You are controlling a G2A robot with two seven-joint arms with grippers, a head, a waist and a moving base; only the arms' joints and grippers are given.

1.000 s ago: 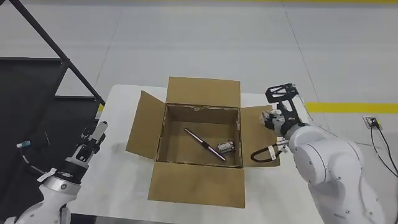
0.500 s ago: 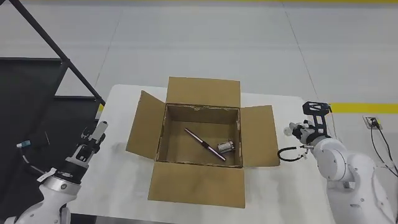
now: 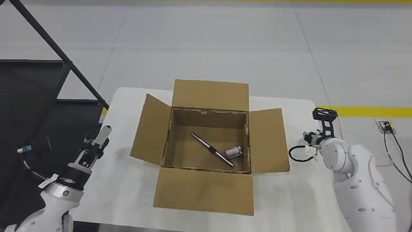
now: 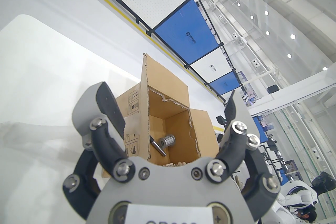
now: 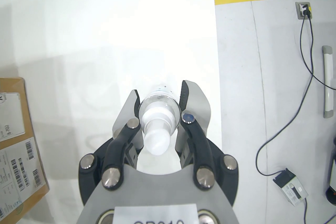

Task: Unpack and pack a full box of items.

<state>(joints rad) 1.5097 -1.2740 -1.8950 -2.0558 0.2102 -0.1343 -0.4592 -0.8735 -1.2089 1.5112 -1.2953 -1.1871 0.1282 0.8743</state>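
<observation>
Risk is small left of the box, where the left end effector hangs spread wide and empty, well apart from the cardboard. Inside the box lie a metal rod and a short metal cylinder. Right of the box, the right end effector is closed around a clear bottle, cap toward the wrist, over the desk near its edge. Smooth plastic could slip in the grip. Released tilted, the bottle could topple and roll off.

Box at worktop centre.
We find rod and fitting inside; the right hand holds a bottle to its right.
</observation>
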